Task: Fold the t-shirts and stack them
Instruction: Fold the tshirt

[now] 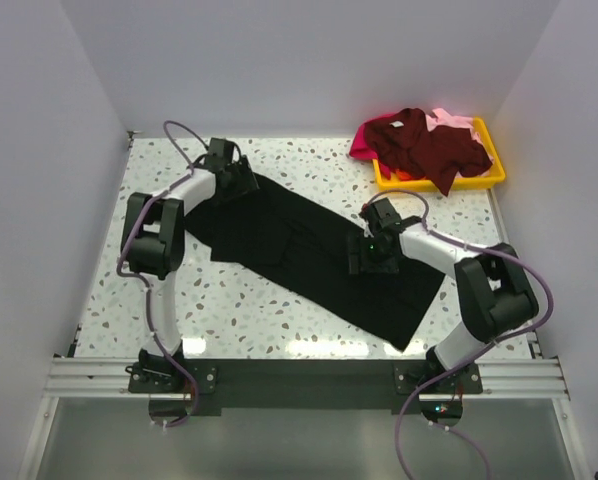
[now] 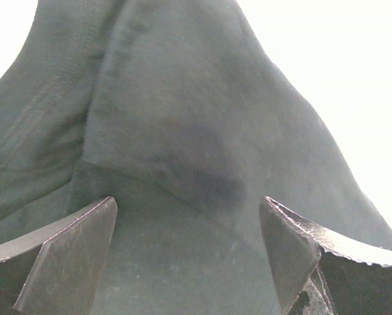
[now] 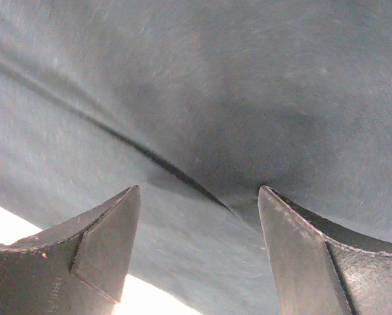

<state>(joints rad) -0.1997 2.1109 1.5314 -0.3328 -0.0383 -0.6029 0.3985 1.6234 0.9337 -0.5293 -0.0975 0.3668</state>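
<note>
Entry, step in hand: flattening and folding the 1st shirt.

Black t-shirt (image 1: 279,235) lay diagonally across the worktop (image 1: 229,310), 1 end toward the near-right corner, the other reaching toward the far-left corner. It looked rumpled, with an overlapped panel around its middle.

My right gripper (image 3: 197,197) sat low over the cloth right of the worktop's centre. Its jaws were apart with nothing pinched, and a crease ran between the fingers (image 3: 104,252).

My left gripper (image 2: 188,200) was at the shirt's far-left end. Its jaws were also apart and unclamped, with a raised ridge of cloth between them.

Judgement: I should close each pair on 1 layer only, at an edge or ridge rather than on flat cloth, then pull the 2 ends apart evenly so the shirt spreads before any fold. An uneven pull would likely drag it and bunch it.

Far-right corner: yellow tray (image 1: 491,178) held the maroon t-shirt (image 1: 429,145) heaped over the magenta t-shirt (image 1: 362,148) and the pale pink t-shirt (image 1: 454,120). All 3 were unfolded.
</note>
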